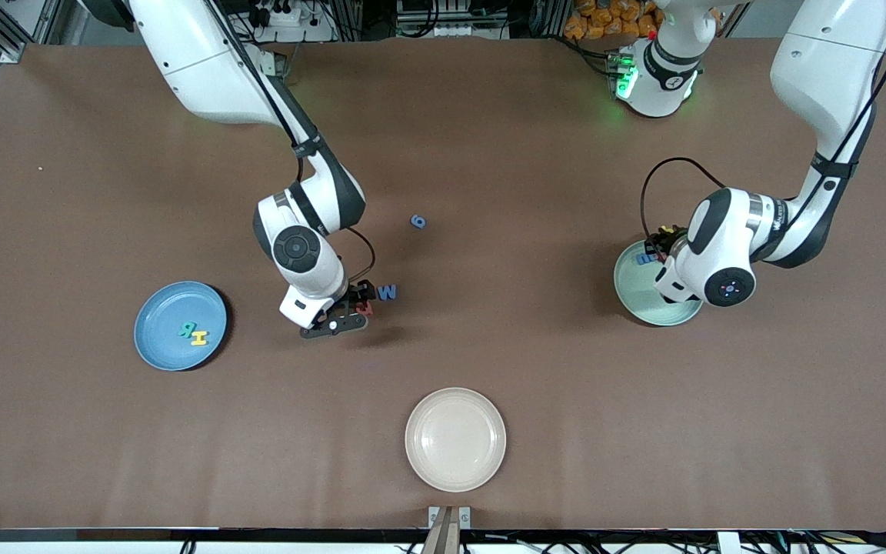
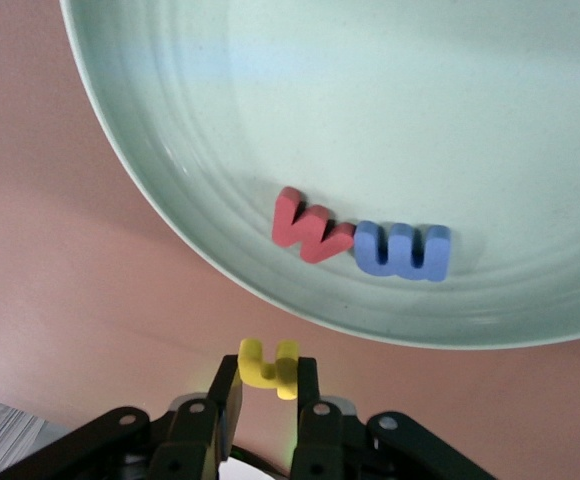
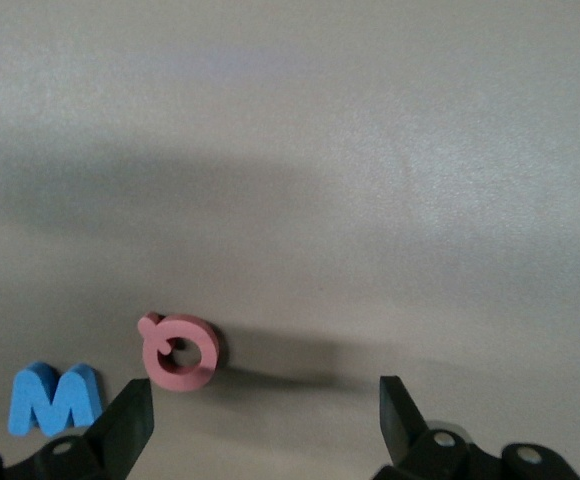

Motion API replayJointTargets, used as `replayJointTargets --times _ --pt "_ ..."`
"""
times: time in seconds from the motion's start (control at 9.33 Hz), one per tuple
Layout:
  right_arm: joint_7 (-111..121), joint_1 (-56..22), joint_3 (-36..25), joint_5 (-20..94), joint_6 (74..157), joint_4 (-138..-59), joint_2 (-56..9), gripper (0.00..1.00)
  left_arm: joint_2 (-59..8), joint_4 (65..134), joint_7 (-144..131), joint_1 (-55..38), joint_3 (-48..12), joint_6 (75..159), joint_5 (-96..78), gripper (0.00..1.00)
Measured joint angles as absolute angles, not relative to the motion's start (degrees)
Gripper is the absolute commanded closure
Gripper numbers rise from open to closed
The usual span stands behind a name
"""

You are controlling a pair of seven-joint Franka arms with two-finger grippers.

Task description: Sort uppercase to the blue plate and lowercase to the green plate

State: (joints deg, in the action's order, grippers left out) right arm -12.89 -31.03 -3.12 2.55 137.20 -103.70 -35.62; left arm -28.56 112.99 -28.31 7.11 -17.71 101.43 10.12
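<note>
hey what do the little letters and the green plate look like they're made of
Letters such as the red Q and yellow h: probably foam, thick, matte, soft-edged. Green plate: likely glazed ceramic or melamine, smooth with a soft sheen and faint speckles.

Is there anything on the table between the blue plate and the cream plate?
No. In the front view, the stretch of brown table between the blue plate and the cream plate is bare; the nearest letters lie farther from the camera, under the right gripper.
</note>
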Motion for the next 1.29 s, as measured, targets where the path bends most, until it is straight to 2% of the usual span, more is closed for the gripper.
replayJointTargets --times 0.32,0.54,0.64,0.86,0.96,1.07,1.18,1.29 --pt "-3.5 -31.0 -2.8 2.5 137.9 -104.7 -35.4 0.00 -32.4 109.2 -28.3 7.1 -17.7 101.5 10.7 1.00" --pt "2.4 -30.9 -2.8 2.5 139.5 -104.9 -35.1 0.00 -35.5 104.2 -28.3 6.9 -17.6 101.6 13.0 1.00" --pt "4.6 -30.9 -2.8 2.5 140.3 -105.0 -35.1 0.00 -37.1 101.2 -28.3 5.9 -17.1 101.6 13.2 0.88" --pt "8.9 -30.9 -2.7 2.5 142.2 -105.6 -35.1 0.00 -39.3 97.4 -28.3 2.8 -14.6 101.6 13.2 0.54" --pt "9.9 -30.9 -2.5 2.5 142.6 -105.8 -35.1 0.00 -40.0 96.5 -28.3 2.0 -14.2 101.6 13.2 0.33" --pt "10.6 -31.2 -2.4 2.4 142.7 -106.0 -35.1 0.00 -40.3 96.0 -28.3 1.7 -14.1 101.8 13.2 0.22" --pt "10.8 -31.7 -2.2 2.3 142.8 -106.2 -35.2 0.00 -40.4 95.7 -28.4 1.5 -14.0 101.9 13.2 0.00" --pt "10.9 -32.3 -2.0 2.2 143.1 -106.4 -35.4 0.00 -40.4 95.4 -28.4 1.5 -14.0 101.9 13.2 0.00"
